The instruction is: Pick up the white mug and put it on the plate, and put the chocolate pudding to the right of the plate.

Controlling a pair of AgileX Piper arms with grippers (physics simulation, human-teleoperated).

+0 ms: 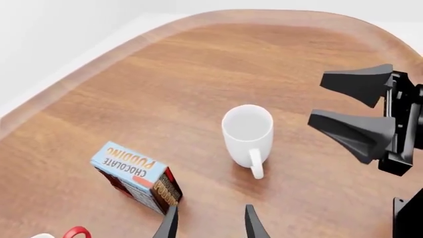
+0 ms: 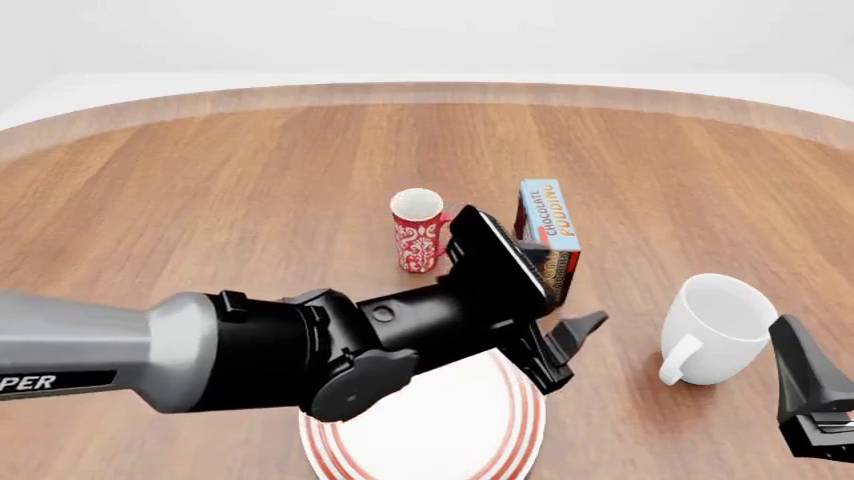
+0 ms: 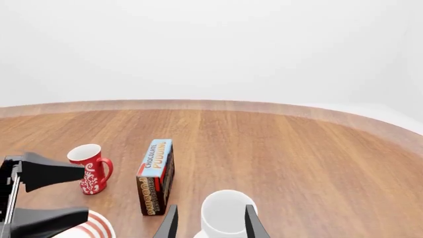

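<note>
**Nothing placed yet: mug and pudding both off their marks**

We saw the table (image 2: 200, 170) carrying everything, and across it our left arm, stamped with the letters "PER" near its base, reached over the plate (image 2: 441, 440). The plate lay at six o'clock in the front view, its red-ringed face bare of any mug.

We judged the task barely begun. The white mug (image 2: 721, 318) stood upright on the wood at about four o'clock from the table's centre, well to the right of the plate, handle toward us. The chocolate pudding (image 2: 549, 232) stood on edge at twelve to one o'clock from the plate, just beside the red mug (image 2: 419, 231); both moves remained.

Our left gripper (image 2: 561, 345) hung with fingers spread, holding nothing. Our right gripper (image 3: 208, 223) was likewise parted, the mug clear of its tips and ungrasped.

The carton read "CHOCOLATE PUDDING" in orange.
</note>
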